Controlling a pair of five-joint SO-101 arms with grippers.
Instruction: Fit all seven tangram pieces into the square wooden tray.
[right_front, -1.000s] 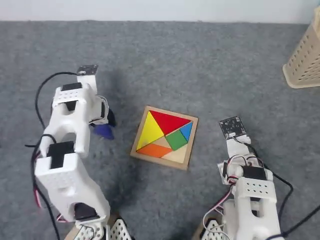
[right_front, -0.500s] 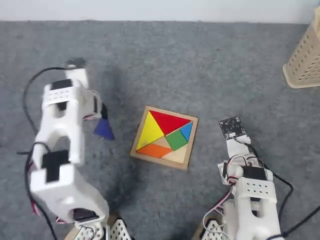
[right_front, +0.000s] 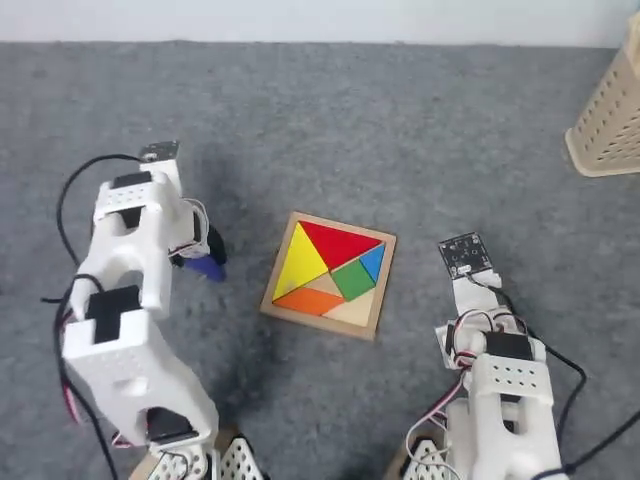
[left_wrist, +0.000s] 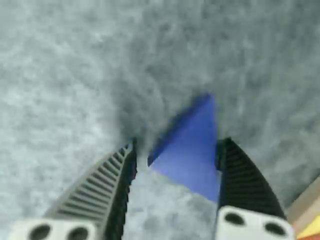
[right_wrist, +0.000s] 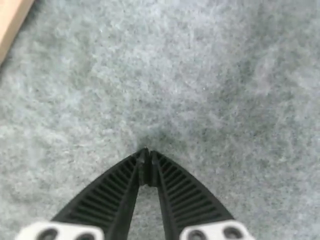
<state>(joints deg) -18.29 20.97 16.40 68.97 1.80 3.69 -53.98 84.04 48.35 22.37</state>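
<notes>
Grey felt-like carpet covers the whole table, with a beige perforated basket (right_front: 608, 110) way off at the far right edge. The square wooden tray (right_front: 383, 290) sits about in the middle, turned a bit like a diamond, between the two arms. It's partly filled: a big red triangle (right_front: 338, 242) along the far side, a big yellow triangle (right_front: 298, 262) next to it, a green square (right_front: 352, 279), a small blue piece (right_front: 373, 262) and an orange piece (right_front: 308, 299), plus a couple of bare wood gaps on the near side. One more piece, a dark blue triangle (right_front: 205, 266), is lying flat on the carpet just left of the tray, not touching it. The left gripper (left_wrist: 177, 146) is right over it with its jaws spread, straddling the triangle; one finger is against an edge, the other looks just off a corner, so not clamped as far as I can tell. The right gripper (right_wrist: 145, 155) is over bare carpet to the right of the tray, jaws pressed together with nothing in them.
</notes>
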